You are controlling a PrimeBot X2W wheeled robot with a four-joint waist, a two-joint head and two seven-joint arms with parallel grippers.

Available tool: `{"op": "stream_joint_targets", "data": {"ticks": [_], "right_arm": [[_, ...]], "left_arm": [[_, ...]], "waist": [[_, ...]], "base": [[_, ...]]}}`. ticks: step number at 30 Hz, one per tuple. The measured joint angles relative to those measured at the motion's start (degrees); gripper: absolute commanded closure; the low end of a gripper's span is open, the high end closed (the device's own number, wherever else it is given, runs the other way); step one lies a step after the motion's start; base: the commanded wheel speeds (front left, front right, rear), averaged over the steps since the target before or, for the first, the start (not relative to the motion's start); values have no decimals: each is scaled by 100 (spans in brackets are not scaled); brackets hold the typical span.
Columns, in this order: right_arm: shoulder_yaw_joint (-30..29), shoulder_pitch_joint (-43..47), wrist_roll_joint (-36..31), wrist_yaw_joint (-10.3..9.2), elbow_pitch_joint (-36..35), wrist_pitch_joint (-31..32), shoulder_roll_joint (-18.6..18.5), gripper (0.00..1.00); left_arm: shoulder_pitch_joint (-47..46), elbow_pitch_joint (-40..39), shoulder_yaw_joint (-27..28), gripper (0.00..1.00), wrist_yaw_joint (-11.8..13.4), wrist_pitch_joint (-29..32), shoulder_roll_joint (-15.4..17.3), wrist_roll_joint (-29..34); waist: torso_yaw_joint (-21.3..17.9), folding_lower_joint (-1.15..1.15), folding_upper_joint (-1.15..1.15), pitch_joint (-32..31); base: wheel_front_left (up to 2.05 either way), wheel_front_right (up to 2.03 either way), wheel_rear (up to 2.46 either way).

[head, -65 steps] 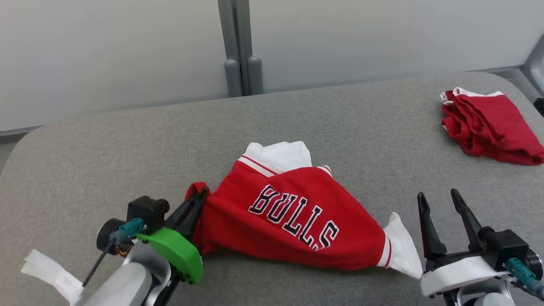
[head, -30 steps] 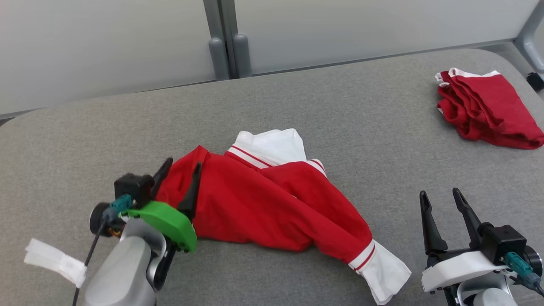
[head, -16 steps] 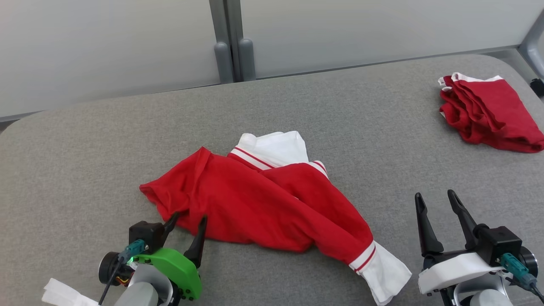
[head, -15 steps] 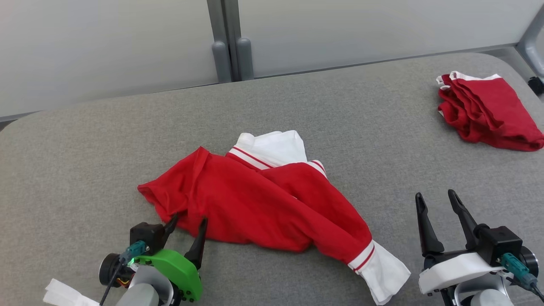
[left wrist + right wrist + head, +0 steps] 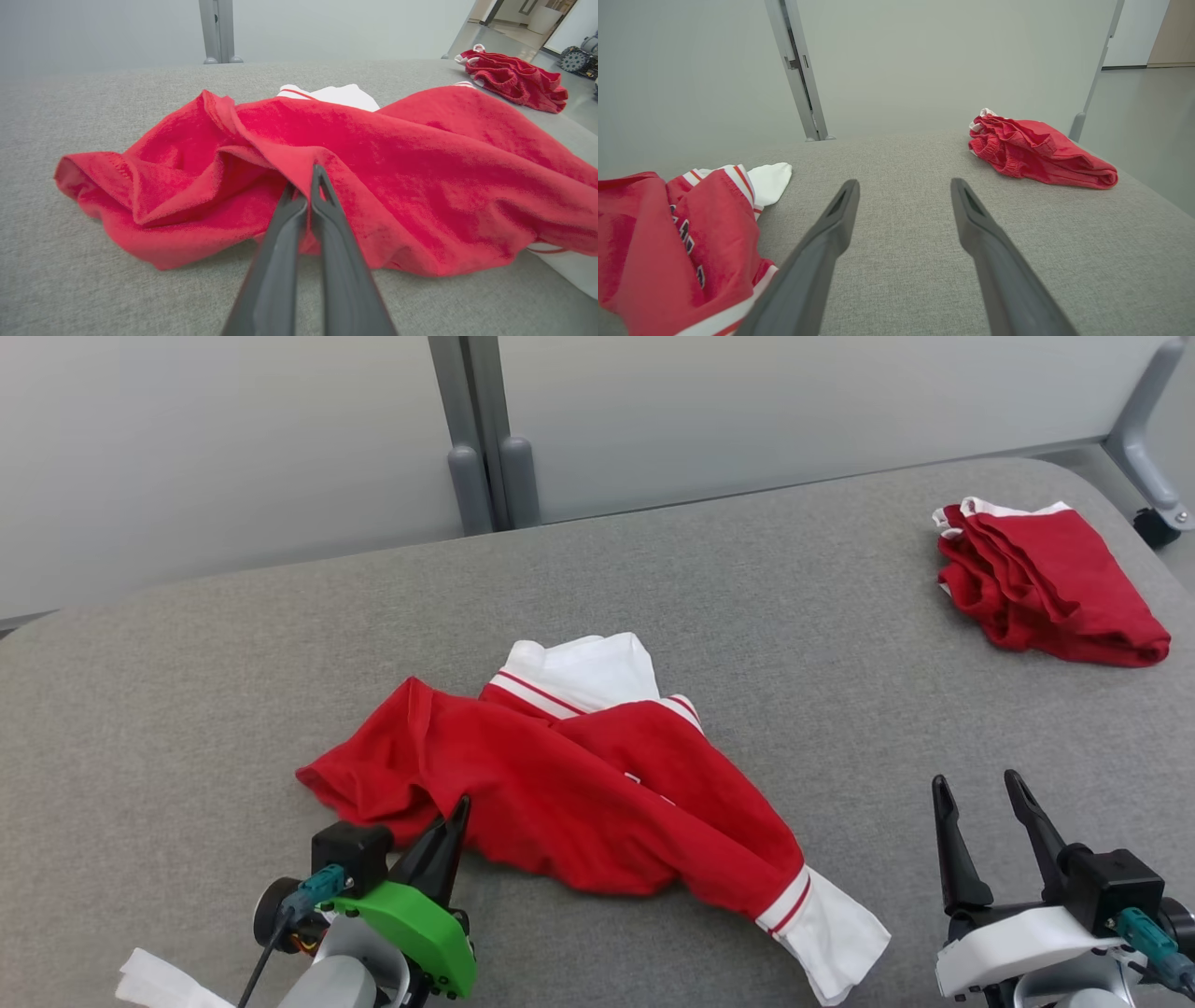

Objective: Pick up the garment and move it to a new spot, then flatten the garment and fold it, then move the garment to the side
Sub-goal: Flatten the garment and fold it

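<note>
The garment (image 5: 579, 775) is red with white trim and lies crumpled in the middle of the grey table (image 5: 794, 588). A white sleeve end trails toward the front right. My left gripper (image 5: 457, 810) is at the garment's near left edge with its fingers pressed together. In the left wrist view the left gripper (image 5: 306, 179) is shut on a fold of the red garment (image 5: 420, 163). My right gripper (image 5: 976, 789) stands open over bare table, right of the sleeve end. In the right wrist view the right gripper (image 5: 903, 186) is empty, with the garment (image 5: 668, 233) to its left.
A second red garment (image 5: 1046, 583) lies bunched at the table's far right corner, also seen as a red bundle (image 5: 1036, 151) ahead of my right gripper. A grey wall post (image 5: 476, 439) rises behind the table. White tape (image 5: 168, 989) hangs from my left forearm.
My left gripper, open at the garment's near edge half a second ago, has moved slightly right and shut on the fabric. The right gripper stays open. The camera shifted a little.
</note>
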Motion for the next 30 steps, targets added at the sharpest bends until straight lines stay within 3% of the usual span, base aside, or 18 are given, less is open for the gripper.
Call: {"op": "stream_joint_targets", "data": {"ticks": [8, 17, 20, 25, 26, 27, 30], "right_arm": [[-80, 162, 37, 0, -21, -1, 37, 0], [-181, 206, 74, 0, -16, -3, 100, 0], [-159, 207, 76, 0, 0, -3, 113, 0], [-134, 198, 76, 0, 33, -3, 124, 0], [-135, 197, 76, 0, 41, -3, 124, 0], [-146, 197, 76, 0, 51, -3, 125, 0], [-156, 186, 74, 0, 99, -3, 125, 0]], "left_arm": [[433, -1438, -201, 100, 31, 361, 447, 14], [1473, -3361, -22, 100, 683, 1302, 1124, -178], [1767, -3580, 60, 100, 850, 1416, 1263, -236], [1947, -3472, 144, 97, 925, 1333, 1229, -393], [1941, -3385, 146, 55, 929, 1279, 1233, -374], [1931, -3262, 190, 0, 937, 1150, 1202, -365], [1780, -2710, 263, 0, 933, 838, 1114, -328]], "waist": [[333, 0, 0, -229], [742, 0, 0, -337], [783, 0, 0, -327], [735, 0, 0, -295], [725, 0, 0, -293], [715, 0, 0, -292], [705, 0, 0, -310]], "base": [[0, 0, 0], [0, 0, 0], [0, 0, 0], [0, 0, 0], [0, 0, 0], [0, 0, 0], [0, 0, 0]]}}
